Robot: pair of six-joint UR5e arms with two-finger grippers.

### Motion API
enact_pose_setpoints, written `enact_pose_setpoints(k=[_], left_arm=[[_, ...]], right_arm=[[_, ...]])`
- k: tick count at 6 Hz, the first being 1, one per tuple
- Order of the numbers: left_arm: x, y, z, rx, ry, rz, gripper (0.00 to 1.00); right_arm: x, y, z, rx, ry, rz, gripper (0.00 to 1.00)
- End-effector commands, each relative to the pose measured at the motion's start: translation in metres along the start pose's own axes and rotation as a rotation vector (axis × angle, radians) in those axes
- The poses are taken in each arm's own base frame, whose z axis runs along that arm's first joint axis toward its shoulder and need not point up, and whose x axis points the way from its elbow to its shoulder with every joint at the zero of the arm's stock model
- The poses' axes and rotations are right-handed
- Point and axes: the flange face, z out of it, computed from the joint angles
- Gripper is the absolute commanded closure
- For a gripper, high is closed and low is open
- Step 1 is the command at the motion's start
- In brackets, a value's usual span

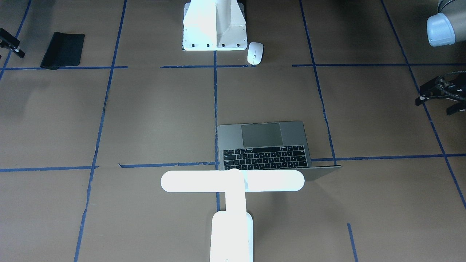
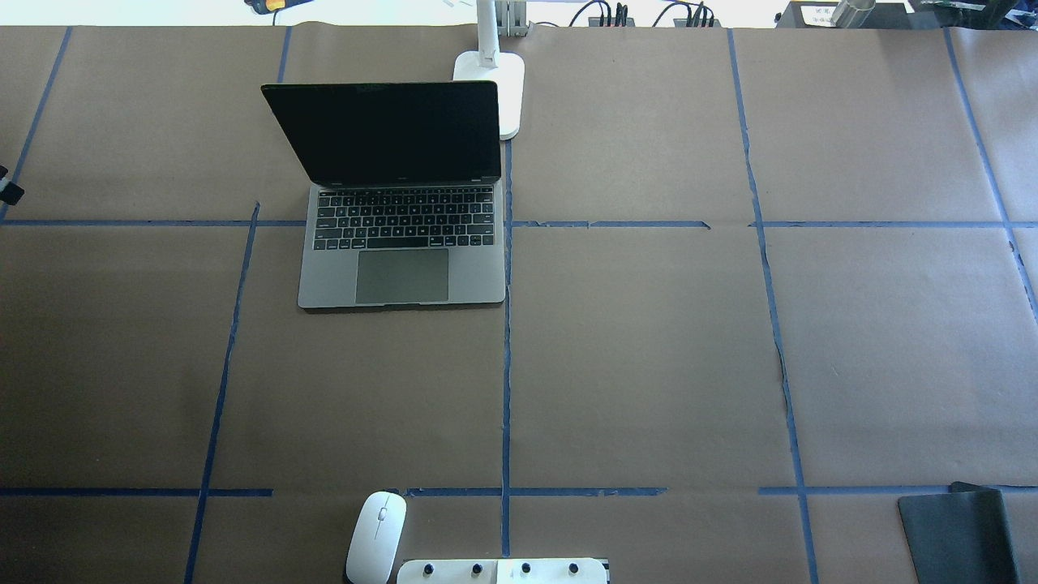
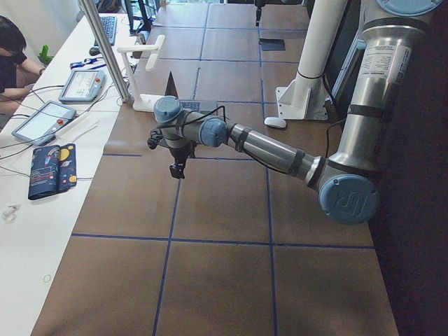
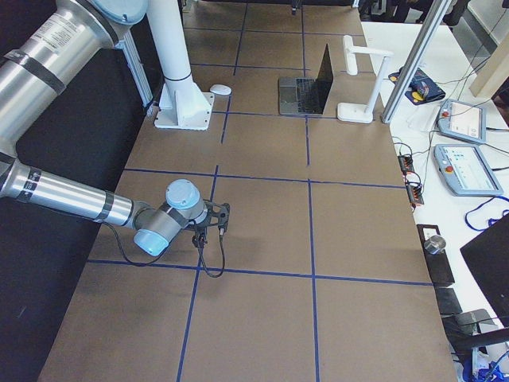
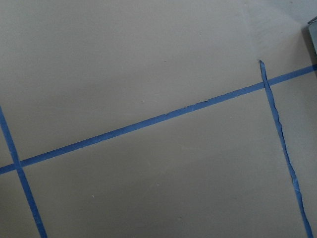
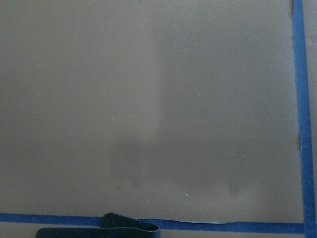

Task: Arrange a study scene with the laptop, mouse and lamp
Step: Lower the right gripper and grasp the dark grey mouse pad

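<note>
Laptop (image 2: 401,243): open, screen dark, far side of the table; looks placed.
Lamp (image 1: 233,181): base just behind it, head above the lid; seems done too.
Mouse (image 2: 376,535): by the pedestal (image 1: 214,32), well apart from the laptop; probably what's left.
Left gripper (image 3: 178,166), right gripper (image 4: 221,216): out at the table ends, nothing held; both open.
Table (image 2: 649,365): brown paper, blue tape grid.
Room: cluttered white bench (image 4: 445,119) alongside.

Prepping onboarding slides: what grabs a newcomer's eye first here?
The open laptop, screen dark, sits in the far half of the table, on the robot's left of the centre tape line. The white lamp stands right behind its screen. The small white mouse lies far off, beside the white pedestal on the robot's side.
</note>
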Motion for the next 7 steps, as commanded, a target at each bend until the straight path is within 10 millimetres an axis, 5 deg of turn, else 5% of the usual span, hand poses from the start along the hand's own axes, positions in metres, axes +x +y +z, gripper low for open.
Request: enact_pose_setpoints(k=[1, 3, 6, 7], left_arm=[[0.003, 0.001, -0.003, 0.005, 0.004, 0.000, 0.00], [0.003, 0.001, -0.002, 0.003, 0.004, -0.001, 0.00], [0.003, 0.004, -0.002, 0.003, 0.004, -0.001, 0.00], [0.003, 0.004, -0.002, 0.003, 0.004, -0.001, 0.00]], right_arm=[[0.003, 0.020, 0.032, 0.009, 0.034, -0.002, 0.01], [-0.020, 0.042, 0.068, 0.024, 0.042, 0.017, 0.01], [-0.031, 0.051, 0.073, -0.001, 0.011, -0.012, 0.16], [-0.033, 0.053, 0.073, -0.008, 0.008, -0.017, 0.50]])
